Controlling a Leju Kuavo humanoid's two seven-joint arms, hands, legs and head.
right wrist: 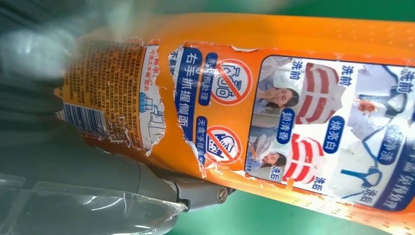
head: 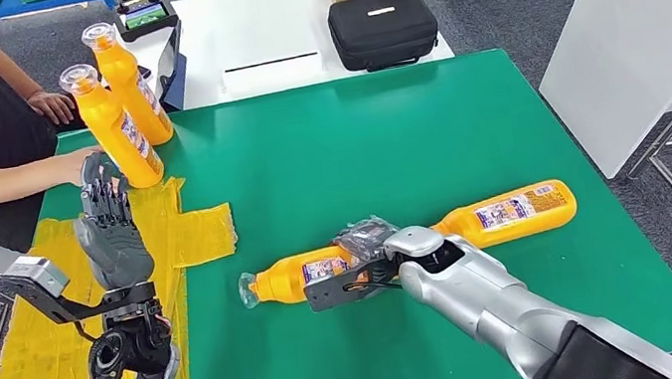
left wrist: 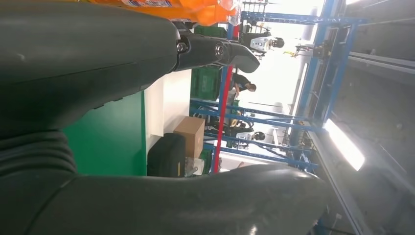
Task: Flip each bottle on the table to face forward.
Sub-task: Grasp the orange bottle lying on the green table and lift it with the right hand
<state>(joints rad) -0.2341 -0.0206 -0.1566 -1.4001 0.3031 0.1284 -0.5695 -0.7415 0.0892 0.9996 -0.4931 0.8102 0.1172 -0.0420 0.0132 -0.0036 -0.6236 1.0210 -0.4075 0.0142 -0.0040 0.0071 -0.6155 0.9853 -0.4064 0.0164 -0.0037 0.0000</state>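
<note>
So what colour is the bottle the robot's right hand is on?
Orange, with a blue-and-white label; the bottle shows best in the right wrist view.

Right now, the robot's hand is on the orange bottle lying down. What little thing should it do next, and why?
Probably close the right hand firmly around the near lying bottle and lift it slightly off the green table. That bottle lies on its side, with the hand wrapped over its middle, while two bottles already stand upright. A second lying bottle waits beyond, so a small lift starts this one's turn.
</note>
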